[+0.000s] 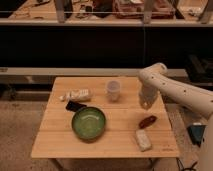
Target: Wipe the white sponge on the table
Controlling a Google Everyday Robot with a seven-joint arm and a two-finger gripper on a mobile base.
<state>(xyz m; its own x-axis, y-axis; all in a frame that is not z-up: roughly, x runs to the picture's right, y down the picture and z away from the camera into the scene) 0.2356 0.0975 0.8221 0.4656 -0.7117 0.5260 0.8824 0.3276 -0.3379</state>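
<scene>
The gripper point(145, 103) hangs over the right side of the table point(55, 142), pinched shut with nothing in it. Just below it lies a small red-brown thing point(147, 121). The white sponge point(143, 140) lies nearer the front edge. Left of the gripper stands a see-through white cup point(113, 90); I cannot tell what is inside. The green bowl point(88, 122) shows only its green inside.

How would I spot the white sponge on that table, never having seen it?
On the light wooden table, look at the front right corner, right of the green bowl. The white sponge lies there, in front of the robot's shut gripper hanging over the table's right side. It is a pale soft-looking block; the neighbour just behind it is reddish-brown.
</scene>
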